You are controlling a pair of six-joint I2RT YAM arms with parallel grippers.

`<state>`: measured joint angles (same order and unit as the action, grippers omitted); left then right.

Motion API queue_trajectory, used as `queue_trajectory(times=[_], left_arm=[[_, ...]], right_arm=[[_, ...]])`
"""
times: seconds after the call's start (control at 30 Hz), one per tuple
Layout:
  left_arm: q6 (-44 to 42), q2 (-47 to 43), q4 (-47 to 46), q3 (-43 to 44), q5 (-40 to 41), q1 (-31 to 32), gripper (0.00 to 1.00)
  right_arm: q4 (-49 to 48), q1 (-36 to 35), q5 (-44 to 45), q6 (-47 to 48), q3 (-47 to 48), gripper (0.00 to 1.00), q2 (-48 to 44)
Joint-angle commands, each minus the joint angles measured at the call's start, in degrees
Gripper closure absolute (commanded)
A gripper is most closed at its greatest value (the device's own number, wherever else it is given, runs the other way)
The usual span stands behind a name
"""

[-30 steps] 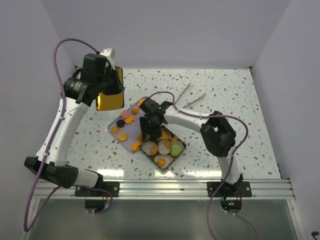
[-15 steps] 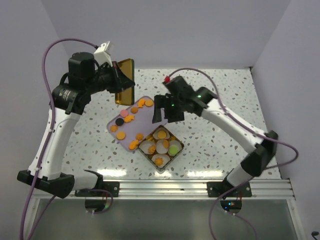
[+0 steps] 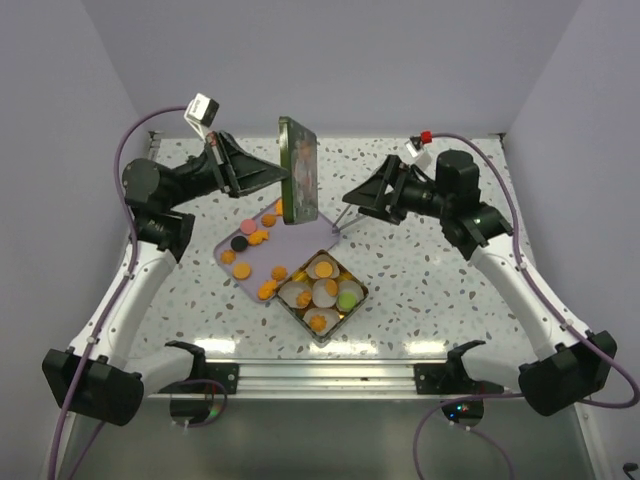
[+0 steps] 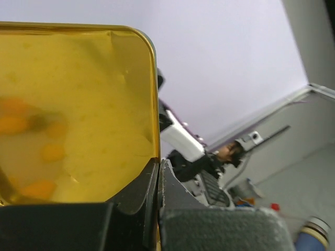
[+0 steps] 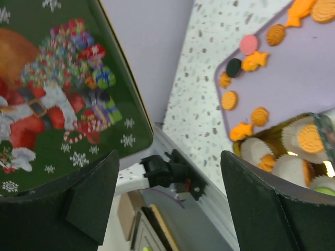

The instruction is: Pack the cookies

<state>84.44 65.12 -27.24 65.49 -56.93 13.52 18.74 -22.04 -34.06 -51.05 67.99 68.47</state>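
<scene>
Left gripper (image 3: 278, 180) has swung the Santa-printed lid (image 3: 300, 185) upright.

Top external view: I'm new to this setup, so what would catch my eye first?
The tin lid stands out, held upright mid-scene by the shut left claw. Below it, orange cookies lie scattered on a lilac tray, beside an open tin of paper cups.
</scene>
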Motion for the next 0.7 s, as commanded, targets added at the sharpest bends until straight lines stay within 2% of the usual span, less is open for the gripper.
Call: queue_trajectory(times=[0.0, 0.13, 0.27, 0.47, 0.67], left_arm=[[21.27, -2.28, -31.25, -2.65, -1.97, -0.25, 1.00], [26.99, -3.51, -37.35, -5.20, 1.55, -0.25, 1.00], [29.20, -4.30, -41.65, -7.74, 4.98, -0.25, 1.00], [30.52, -5.80, -45.44, -11.09, 8.58, -0.07, 1.00], [31.04, -6.67, -48.16, -14.16, 10.61, -0.07, 1.00]], right_arm=[[-18.71, 0.42, -7.24, -9.14, -1.10, 0.18, 0.35], [-28.48, 0.42, -9.96, -14.24, -1.01, 0.18, 2.02], [-40.60, 0.42, -11.55, -22.50, -2.15, 0.18, 3.60], [-47.30, -1.42, -12.60, -26.99, -0.40, 0.19, 6.85], [-53.28, -8.79, -13.13, -29.81, 0.04, 0.21, 9.49]])
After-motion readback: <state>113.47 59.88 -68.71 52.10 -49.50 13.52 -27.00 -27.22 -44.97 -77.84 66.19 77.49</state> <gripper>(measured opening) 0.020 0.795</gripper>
